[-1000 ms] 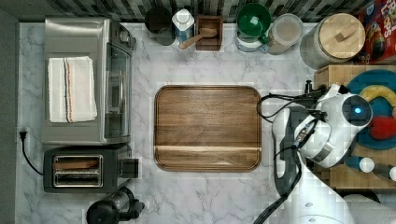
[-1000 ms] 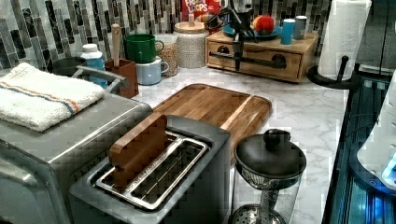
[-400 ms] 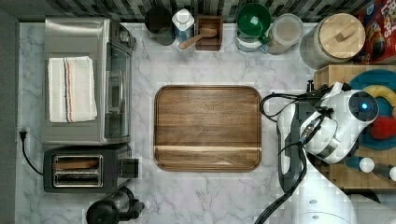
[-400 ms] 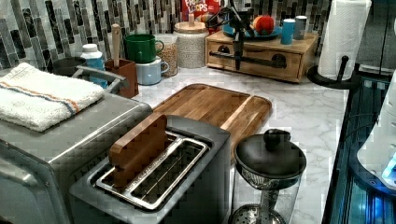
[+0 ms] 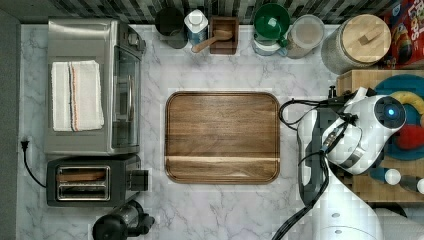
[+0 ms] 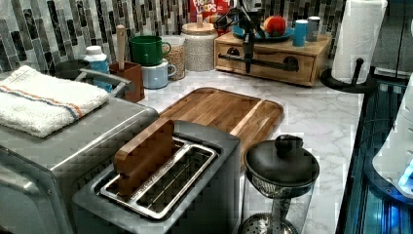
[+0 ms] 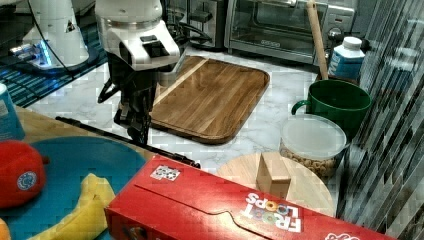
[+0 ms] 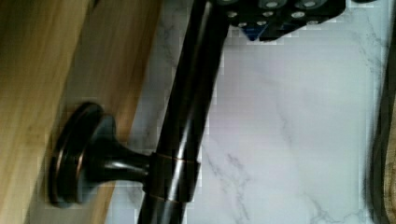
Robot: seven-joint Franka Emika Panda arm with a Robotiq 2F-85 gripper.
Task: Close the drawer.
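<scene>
Light-wood box at the top view's right edge, blue plate (image 5: 404, 83) on top; drawer (image 6: 267, 71) set in its front face, at the back of the counter in the left view, just right of the wood-lidded jar (image 6: 198, 44). Looks about flush with the box face in the left view; cannot resolve any gap. Dark bar handle (image 7: 100, 131) across the front on two round mounts, seen close in the wrist view (image 8: 187, 116). Gripper (image 7: 139, 132) pointing straight down at that bar, near its middle in the left view (image 6: 248, 66), right against it. Grip state: closed; cannot tell whether on the bar. Arm body over the box's counter-side edge in the top view, black cable looped beside it. Around it: dark brown cutting board (image 5: 222, 137) mid-counter, apart from the box front, strip of marble between. Paper towel roll (image 6: 363, 34) on a black stand just beyond the box at the left view's right. Cereal box (image 7: 225, 210), red toy fruit (image 7: 20, 172) and banana (image 7: 90, 210) up by the plate; two small cups (image 6: 300, 31) on the box top as well. Back row by the tiles: green mug (image 5: 271, 20), clear lidded container (image 5: 306, 30), wooden utensil holder (image 5: 223, 35), blue-and-white bottle (image 5: 196, 22). Far side of the counter, well apart from the drawer: toaster oven (image 5: 115, 85) with folded towel (image 5: 75, 95) on top, toaster (image 5: 95, 180) with a wooden piece in one slot, black-lidded coffee press (image 5: 120, 225).
</scene>
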